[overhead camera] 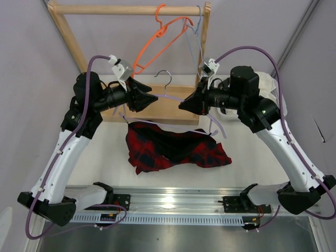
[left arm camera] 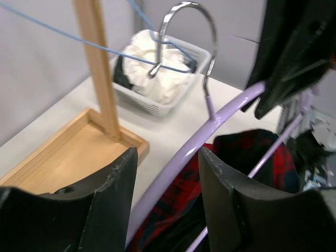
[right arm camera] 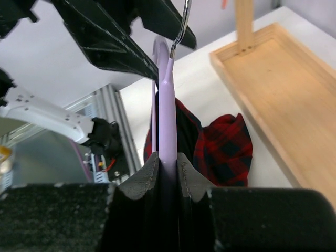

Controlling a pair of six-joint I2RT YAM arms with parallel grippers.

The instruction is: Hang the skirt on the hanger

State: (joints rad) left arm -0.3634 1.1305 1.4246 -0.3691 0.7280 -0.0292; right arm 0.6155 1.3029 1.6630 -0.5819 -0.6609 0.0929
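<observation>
Two claws at one hanger (left arm camera: 231, 107), but only one has it. The right claw (right arm camera: 168, 160) is clamped tight on the lavender arm and holds the frame up over the tabletop (overhead camera: 115, 157). The left claw (left arm camera: 167, 157) stands about half open, a finger either side of the other arm, gripping nothing. The skirt (overhead camera: 176, 149) hangs just beneath, attached at both ends of the lower bar. My read: the right should hold firm and level. The left should back straight out clear of the frame.
</observation>
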